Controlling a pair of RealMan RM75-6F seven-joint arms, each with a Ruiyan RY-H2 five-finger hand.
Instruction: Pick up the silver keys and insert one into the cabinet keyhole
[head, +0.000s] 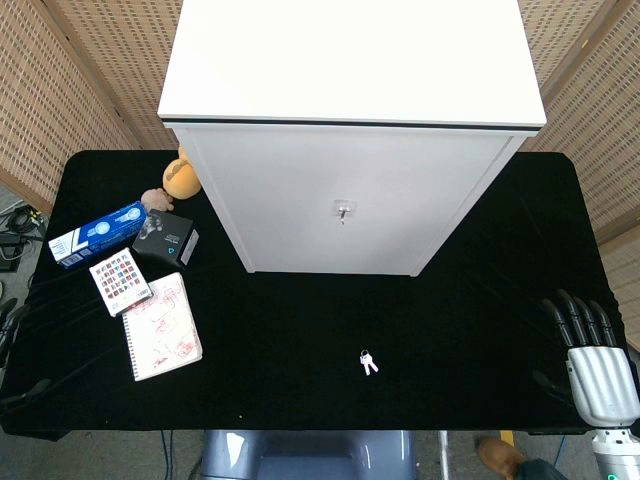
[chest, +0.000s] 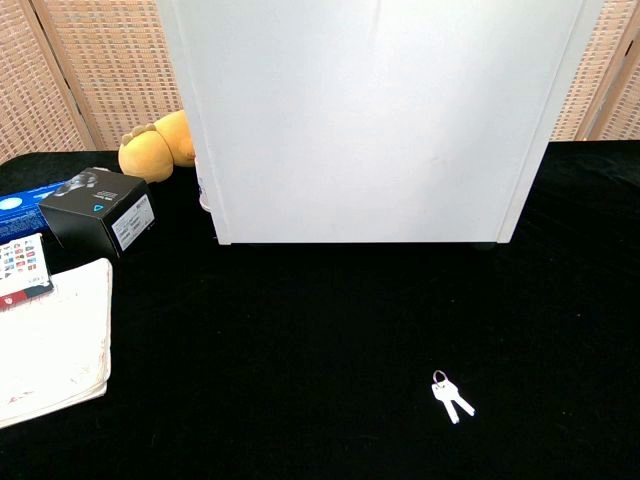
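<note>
Two silver keys on a ring (head: 368, 362) (chest: 451, 397) lie flat on the black table (head: 300, 330), near its front edge and a little right of centre. Behind them stands the white cabinet (head: 345, 130) (chest: 370, 120), with its keyhole (head: 343, 209) in the middle of the door. My right hand (head: 590, 345) hovers over the table's front right corner, well right of the keys, fingers stretched out and apart, holding nothing. My left hand (head: 14, 345) barely shows at the left edge, dark fingers apart and empty. Neither hand appears in the chest view.
Left of the cabinet lie a yellow plush toy (head: 181, 177) (chest: 152, 148), a blue box (head: 98, 233), a black box (head: 166, 239) (chest: 97, 209), a card with coloured squares (head: 120, 280) and a white notebook (head: 161, 327) (chest: 45, 340). Wicker screens stand behind the table.
</note>
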